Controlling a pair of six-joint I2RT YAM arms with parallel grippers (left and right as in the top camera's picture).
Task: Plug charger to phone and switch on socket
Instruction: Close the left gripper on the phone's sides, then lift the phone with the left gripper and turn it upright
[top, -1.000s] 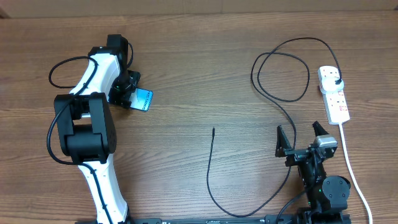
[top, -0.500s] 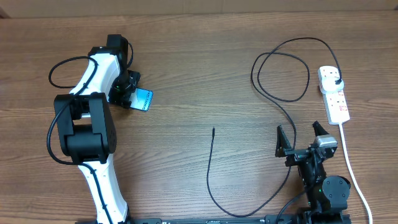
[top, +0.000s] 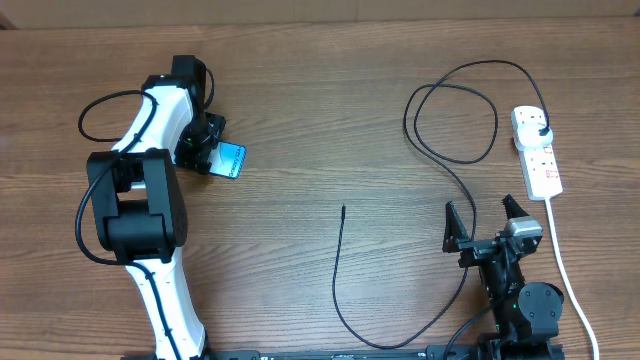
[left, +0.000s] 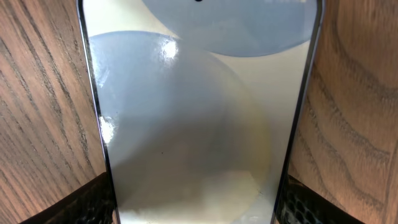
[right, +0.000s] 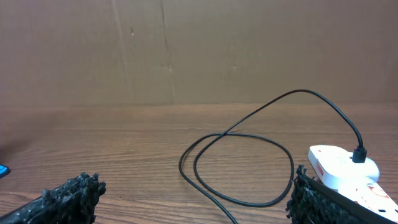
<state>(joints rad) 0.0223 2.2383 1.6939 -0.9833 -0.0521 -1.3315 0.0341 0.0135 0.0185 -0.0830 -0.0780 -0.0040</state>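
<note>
No shift since earlier: left hand tight on the phone; right hand wide apart, empty.

The left arm is white curved shells joined by bulky black joint housings, with a thin black cable looping beside it. The right arm, at the table's near edge, is all black with a small silver block. Its tool has two pointed black fingers with knobbly pads.
</note>
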